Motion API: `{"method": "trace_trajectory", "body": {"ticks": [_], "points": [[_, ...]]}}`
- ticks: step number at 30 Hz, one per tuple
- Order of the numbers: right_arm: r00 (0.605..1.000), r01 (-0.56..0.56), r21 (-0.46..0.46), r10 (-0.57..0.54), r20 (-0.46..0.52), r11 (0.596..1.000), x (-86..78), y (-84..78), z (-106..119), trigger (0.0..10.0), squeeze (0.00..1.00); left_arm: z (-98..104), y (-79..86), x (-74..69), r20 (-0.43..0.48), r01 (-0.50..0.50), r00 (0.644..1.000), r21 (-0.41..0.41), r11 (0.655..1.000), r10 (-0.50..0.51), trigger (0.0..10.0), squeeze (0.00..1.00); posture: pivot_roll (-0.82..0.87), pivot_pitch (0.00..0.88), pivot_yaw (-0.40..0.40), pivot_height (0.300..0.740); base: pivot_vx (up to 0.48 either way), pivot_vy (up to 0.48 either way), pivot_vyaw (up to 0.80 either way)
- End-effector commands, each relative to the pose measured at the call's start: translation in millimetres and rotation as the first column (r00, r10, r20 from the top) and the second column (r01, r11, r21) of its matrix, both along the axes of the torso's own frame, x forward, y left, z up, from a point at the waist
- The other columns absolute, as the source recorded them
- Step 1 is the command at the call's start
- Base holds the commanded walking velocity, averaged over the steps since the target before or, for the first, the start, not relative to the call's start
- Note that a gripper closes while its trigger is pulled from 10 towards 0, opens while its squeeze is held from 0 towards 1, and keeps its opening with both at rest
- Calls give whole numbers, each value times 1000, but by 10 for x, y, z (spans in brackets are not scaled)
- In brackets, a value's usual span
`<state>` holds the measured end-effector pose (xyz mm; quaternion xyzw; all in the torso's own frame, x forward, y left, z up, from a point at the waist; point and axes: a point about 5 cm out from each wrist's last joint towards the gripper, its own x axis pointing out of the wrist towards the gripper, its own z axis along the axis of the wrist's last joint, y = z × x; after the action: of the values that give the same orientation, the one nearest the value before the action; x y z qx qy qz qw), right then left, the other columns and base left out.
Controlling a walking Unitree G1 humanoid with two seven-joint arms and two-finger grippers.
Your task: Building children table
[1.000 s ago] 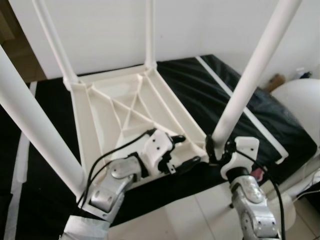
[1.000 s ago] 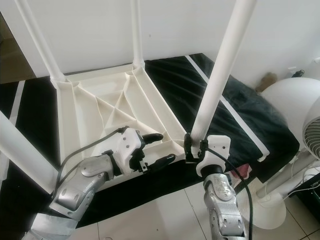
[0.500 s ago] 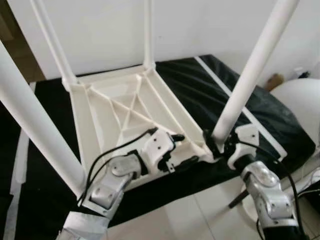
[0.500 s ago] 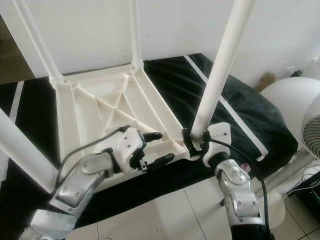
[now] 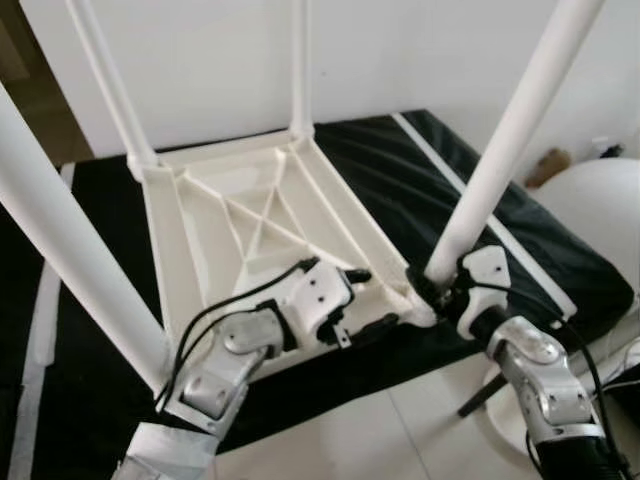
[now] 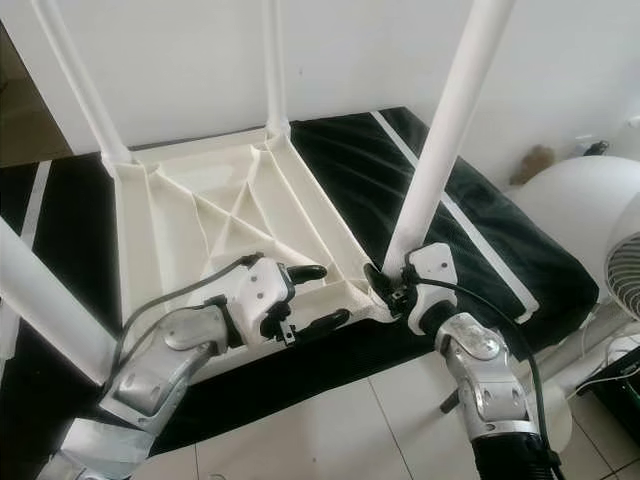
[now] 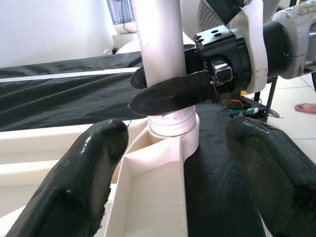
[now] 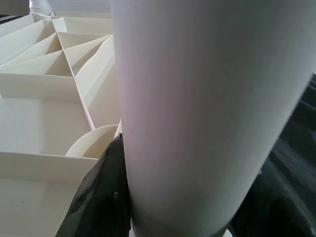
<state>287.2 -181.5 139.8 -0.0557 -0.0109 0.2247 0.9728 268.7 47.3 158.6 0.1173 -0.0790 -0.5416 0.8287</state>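
A white plastic children's table (image 5: pixel 215 215) lies upside down on a black mat, ribbed underside up, all its legs pointing upward. The near right leg (image 5: pixel 505 140) stands in its corner socket (image 7: pixel 173 129). My right gripper (image 5: pixel 432 288) is shut on the base of this leg, one finger (image 7: pixel 170 94) crossing the tube just above the socket. My left gripper (image 5: pixel 368 298) is open at the table's near rim, close beside that same corner, its two fingers (image 7: pixel 94 168) on either side of the rim without holding it.
The black mat (image 5: pixel 410 175) with white stripes covers a raised work table under the children's table. The near left leg (image 5: pixel 70 250) rises close to my left arm. A white fan (image 6: pixel 625 275) on a stand sits at the right. Pale tiles (image 5: pixel 350 430) lie in front, a white wall behind.
My right arm has swung out to the right and its wrist has turned while the gripper stays shut on the leg's base. The left gripper has kept its place.
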Motion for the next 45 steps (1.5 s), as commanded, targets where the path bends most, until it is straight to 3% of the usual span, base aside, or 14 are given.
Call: {"method": "trace_trajectory", "body": {"ticks": [1, 2, 3, 4, 15, 18, 23, 26, 32, 45], "points": [[1000, 9, 5, -9, -30, 1000, -9, -3, -59, 0, 0, -23, 7, 21, 1, -6, 1000, 16, 1000, 6, 10000, 0, -79, 44, -19, 740, 0, 0, 0], [999, 13, 8, -13, -33, 1000, -11, -3, -65, 0, 0, -23, 7, 22, 1, -7, 1000, 16, 1000, 7, 10000, 0, -79, 44, -19, 740, 0, 0, 0], [999, 25, 23, -24, -34, 999, -13, 3, -67, 7765, 0, -25, 7, 22, 1, -7, 1000, 16, 1000, 7, 10000, 0, -79, 45, -19, 740, 0, 0, 0], [999, 38, 51, -36, -39, 998, -10, 13, -69, 10000, 0, -30, 6, 21, 0, -8, 1000, 16, 1000, 8, 10000, 0, -79, 45, -19, 740, 0, 0, 0], [975, 215, 108, -207, -87, 971, -31, 101, -166, 10000, 0, -87, 5, -11, -10, -15, 1000, 28, 999, 15, 10000, 0, -87, 55, -23, 740, 0, 0, 0], [929, 365, 159, -348, -126, 917, -22, 182, -194, 10000, 0, -75, 0, 13, -9, -18, 1000, 24, 1000, 19, 10000, 0, -97, 49, -24, 740, 0, 0, 0], [887, 459, 146, -444, -126, 876, -40, 267, -206, 10000, 0, -77, -3, 27, -6, -21, 1000, 26, 999, 21, 10000, 0, -100, 47, -22, 740, 0, 0, 0], [837, 546, 161, -527, -146, 822, -74, 346, -229, 10000, 0, -93, -21, 19, -2, -18, 1000, 39, 999, 18, 10000, 0, -100, 51, -19, 740, 0, 0, 0], [857, 514, 198, -491, -154, 835, -86, 567, -208, 10000, 0, -87, -51, -8, -5, 2, 1000, 38, 999, -2, 10000, 0, -99, 48, -14, 740, 0, 0, 0], [839, 544, 196, -521, -157, 816, -75, 552, -192, 10000, 0, -91, -45, 8, -1, 1, 1000, 39, 999, -1, 10000, 0, -96, 42, -22, 740, 0, 0, 0]]}}
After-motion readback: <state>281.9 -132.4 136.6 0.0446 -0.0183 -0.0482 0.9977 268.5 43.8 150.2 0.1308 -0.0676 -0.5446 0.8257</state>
